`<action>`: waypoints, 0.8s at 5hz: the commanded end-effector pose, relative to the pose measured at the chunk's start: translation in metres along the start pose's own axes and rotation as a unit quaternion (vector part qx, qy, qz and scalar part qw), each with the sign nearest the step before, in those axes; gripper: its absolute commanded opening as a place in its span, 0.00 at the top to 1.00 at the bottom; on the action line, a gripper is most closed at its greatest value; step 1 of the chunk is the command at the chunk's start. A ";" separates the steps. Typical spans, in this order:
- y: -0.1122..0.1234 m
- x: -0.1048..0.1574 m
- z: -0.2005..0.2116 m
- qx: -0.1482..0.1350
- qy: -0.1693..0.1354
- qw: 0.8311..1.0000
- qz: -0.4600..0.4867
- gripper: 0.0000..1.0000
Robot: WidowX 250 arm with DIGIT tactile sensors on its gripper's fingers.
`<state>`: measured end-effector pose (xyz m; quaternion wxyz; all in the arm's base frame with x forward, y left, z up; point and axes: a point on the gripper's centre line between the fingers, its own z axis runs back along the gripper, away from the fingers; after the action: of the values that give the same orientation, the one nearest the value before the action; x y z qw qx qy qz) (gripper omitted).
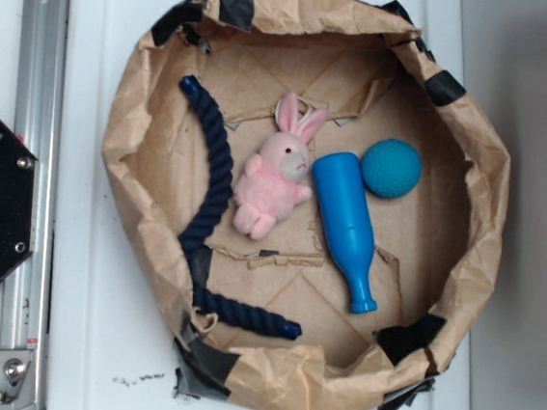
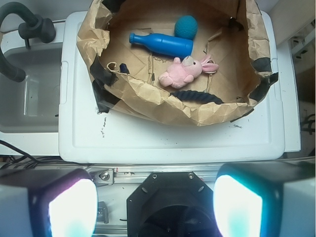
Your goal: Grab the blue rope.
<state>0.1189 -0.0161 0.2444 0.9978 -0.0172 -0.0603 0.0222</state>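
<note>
Step in hand: approach. The end effector [image 2: 155, 207] is empty, pads spread wide, well back from the paper-bag nest [image 1: 488, 187] over the arm's base, nothing between the fingers.

The blue rope [image 1: 213, 175] lies in the nest along the wall nearest the arm, curved, one tip up by the rim, the other near the bottom tape; just beside the pink bunny [image 1: 271, 181].

Judgement: descend on the mid-span, jaws set across the twist, clear of the bunny and the crumpled wall, which hides part of the rope in the wrist view.

Count: rope 1, bunny 1, blue bottle 1, teal ball [image 1: 390, 168] 1.
</note>
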 end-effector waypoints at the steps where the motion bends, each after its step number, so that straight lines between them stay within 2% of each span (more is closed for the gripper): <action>1: 0.000 0.000 0.000 0.000 0.000 1.000 0.000 0.00; 2: 0.012 0.048 -0.027 -0.028 -0.050 0.997 0.057 0.00; 3: 0.027 0.094 -0.061 -0.014 -0.049 0.996 0.073 0.00; 4: 0.028 0.124 -0.119 -0.003 -0.006 0.998 0.062 0.00</action>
<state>0.2491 0.0119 0.1262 0.9956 -0.0242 -0.0354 0.0836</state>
